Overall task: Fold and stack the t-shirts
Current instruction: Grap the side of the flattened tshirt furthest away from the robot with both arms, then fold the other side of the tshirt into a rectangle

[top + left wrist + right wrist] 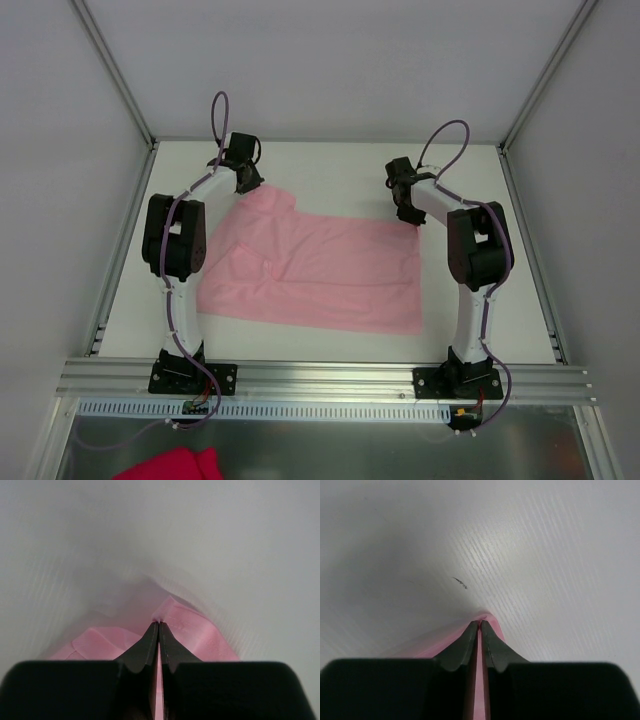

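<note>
**Far edge pinched, fold about to begin**

We hold the pink t-shirt, flat at frame centre, by its upper edge. The left gripper and right gripper are each clamped on fabric. Next, likely: lift evenly and draw that edge toward the frame's bottom.

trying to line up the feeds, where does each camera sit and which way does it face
top: fixed above and behind, looking down on the table and pink t-shirt; left arm, right arm and their bases show.
left wrist: on the left arm, looking along the left gripper, shut on the t-shirt's far left edge.
right wrist: on the right arm, looking along the right gripper, shut on the far right corner.
shared: all three show the t-shirt.
</note>
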`<action>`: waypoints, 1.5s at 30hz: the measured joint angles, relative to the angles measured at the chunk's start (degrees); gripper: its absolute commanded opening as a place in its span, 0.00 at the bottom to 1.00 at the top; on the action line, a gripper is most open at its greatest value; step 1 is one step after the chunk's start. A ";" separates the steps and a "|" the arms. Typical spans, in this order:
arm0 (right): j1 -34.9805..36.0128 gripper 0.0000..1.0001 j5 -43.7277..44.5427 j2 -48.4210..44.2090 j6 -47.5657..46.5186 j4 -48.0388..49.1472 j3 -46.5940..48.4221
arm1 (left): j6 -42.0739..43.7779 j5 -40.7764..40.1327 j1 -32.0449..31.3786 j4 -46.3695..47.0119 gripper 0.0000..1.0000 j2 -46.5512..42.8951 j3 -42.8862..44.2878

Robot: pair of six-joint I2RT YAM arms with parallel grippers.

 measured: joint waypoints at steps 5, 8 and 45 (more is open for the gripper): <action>0.00 0.01 -0.42 0.00 0.22 0.20 -0.24 | 0.00 0.00 0.00 0.44 0.00 -0.04 0.00; 0.02 0.01 -0.44 0.00 0.13 0.52 -0.76 | 0.00 0.00 0.00 0.46 0.00 -0.07 -0.07; 14.51 0.01 13.79 -29.38 -1.27 8.15 -27.41 | -0.11 -11.37 -0.94 6.40 0.00 -35.65 -34.01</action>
